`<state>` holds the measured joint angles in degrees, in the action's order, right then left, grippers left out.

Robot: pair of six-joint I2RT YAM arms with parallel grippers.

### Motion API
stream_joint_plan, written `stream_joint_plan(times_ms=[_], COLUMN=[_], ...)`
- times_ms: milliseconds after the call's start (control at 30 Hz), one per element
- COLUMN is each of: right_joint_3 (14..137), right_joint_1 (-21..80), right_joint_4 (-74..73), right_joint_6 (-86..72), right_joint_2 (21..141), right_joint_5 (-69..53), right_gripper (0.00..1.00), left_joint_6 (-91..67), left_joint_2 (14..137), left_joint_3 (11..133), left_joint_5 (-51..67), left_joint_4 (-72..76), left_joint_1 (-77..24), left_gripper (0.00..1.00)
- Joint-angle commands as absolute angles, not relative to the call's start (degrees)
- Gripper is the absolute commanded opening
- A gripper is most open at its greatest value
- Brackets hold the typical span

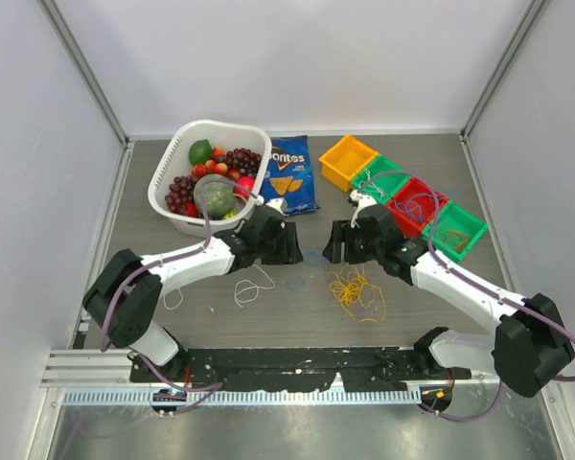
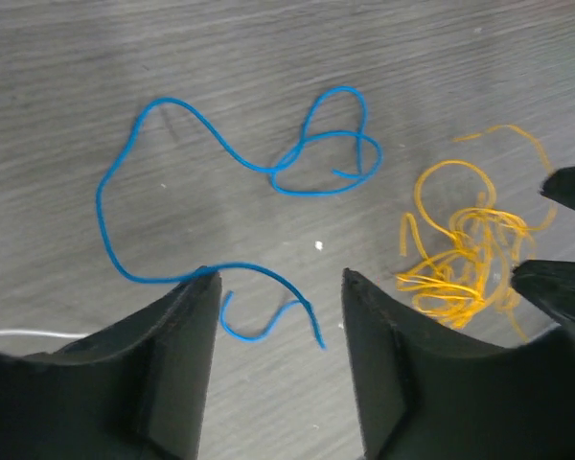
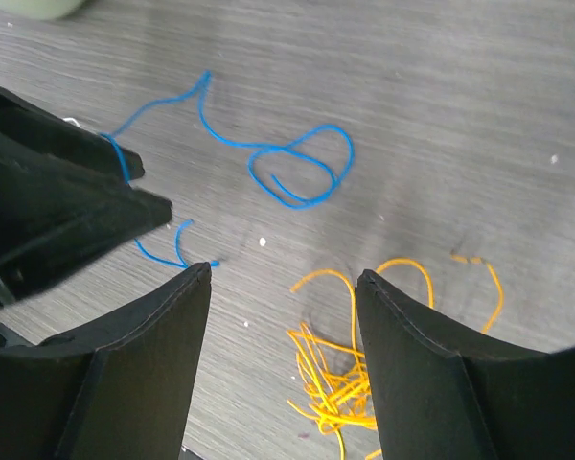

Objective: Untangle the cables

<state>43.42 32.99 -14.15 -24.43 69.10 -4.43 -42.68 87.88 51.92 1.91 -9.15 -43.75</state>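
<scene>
Both arms meet nose to nose at mid-table [image 1: 297, 321], low over the cables. Left gripper [image 2: 280, 316]: jaws apart, nothing clamped. The blue cable [image 2: 276, 169] lies partly on the table in front of it and partly draped over one of its fingers, one big open curve plus a small crossed loop at the far end. Its near tail runs over the left fingertip and ends in the gap between the two fingers. Right gripper [image 3: 283, 297]: also released, jaws wide, nothing in them. The yellow cable [image 3: 333, 388] is a loose bunched tangle on the table, partly in the gap between the right fingers, with a few arcs spreading outward. Blue and yellow lie near each other but apart, no crossing visible. A white cable [image 1: 252, 287] lies loose to the left of the yellow one, near the left arm and clear of both grippers. A second white cable [image 1: 172, 299] sits further left, beside the left arm's elbow. Behind the arms: a white basket [image 1: 163, 182] of fruit, a blue chip bag [image 1: 289, 174] just beside it, then a diagonal row of small bins [image 1: 348, 158], orange, green, red, green. Some hold thin strands, too small to identify.
</scene>
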Motion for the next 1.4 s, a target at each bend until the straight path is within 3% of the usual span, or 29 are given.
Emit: stream_joint_plan(times_ms=[0,100,167,400,500,633,900,1367], right_joint_3=[40.35,39.81,39.81,40.6,42.09,45.78,42.02,35.95], right_joint_1=[32.61,32.61,32.61,32.52,32.52,32.61,36.91,37.18], right_joint_4=[-9.84,-11.25,-12.13,-6.96,-4.66,-4.14,17.9,28.03], right_joint_6=[-27.25,-26.46,-25.4,-20.83,-19.43,-17.14,-23.28,-25.3], right_joint_2=[63.73,61.09,60.38,61.26,60.64,63.8,69.17,65.91], right_joint_5=[-4.49,-2.47,-1.06,-12.72,-14.59,-19.42,-37.78,-31.64], right_gripper=[0.67,0.67,0.68,0.72,0.8,0.79,0.77,0.76], left_joint_6=[-41.22,-39.21,-37.36,-30.86,-28.49,-27.34,-26.54,-25.22], left_joint_2=[89.47,87.9,84.83,68.83,64.43,60.65,55.73,52.56], left_joint_3=[54.84,55.46,55.11,54.05,55.45,59.05,63.72,68.64], left_joint_5=[-3.25,-3.69,-2.73,4.21,7.11,10.28,13.45,23.11], left_joint_4=[-8.7,-9.23,-9.23,-14.31,-18.09,-22.75,-26.54,-26.46], left_joint_1=[-43.68,-43.68,-43.68,-43.68,-43.68,-43.68,-43.68,-43.68], left_gripper=[0.45,0.09,0.0,0.0,0.0,0.0,0.0,0.0])
